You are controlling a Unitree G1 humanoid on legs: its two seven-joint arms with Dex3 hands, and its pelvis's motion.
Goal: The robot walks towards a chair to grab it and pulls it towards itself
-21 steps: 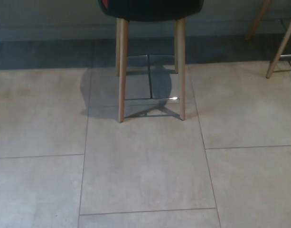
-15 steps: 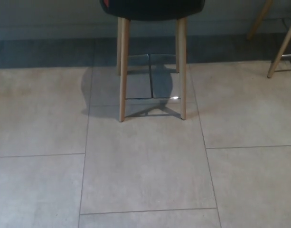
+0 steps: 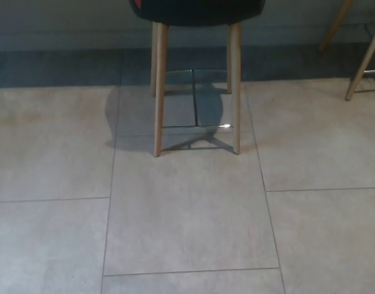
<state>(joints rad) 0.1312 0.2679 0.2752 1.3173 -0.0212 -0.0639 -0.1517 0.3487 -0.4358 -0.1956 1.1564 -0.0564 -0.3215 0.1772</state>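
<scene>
The chair (image 3: 196, 11) is seen top centre, dark seat cropped, wooden legs on the tiled floor (image 3: 187, 220). Neither robot hand is shown, so its state cannot be told. The approach step is judged in hand; a nearer stance is needed before a grasp.

- A pale beige tiled floor (image 3: 187, 226) with thin grout lines carries everything.
- A dark-seated wooden-legged chair (image 3: 196, 11) with thin metal footrest bars stands upright on it, its shadow beneath.
- Behind the chair runs a darker grey tile strip (image 3: 65, 67).
- Right of the chair, slanted pale wooden legs (image 3: 364, 61) rest on the floor.
</scene>
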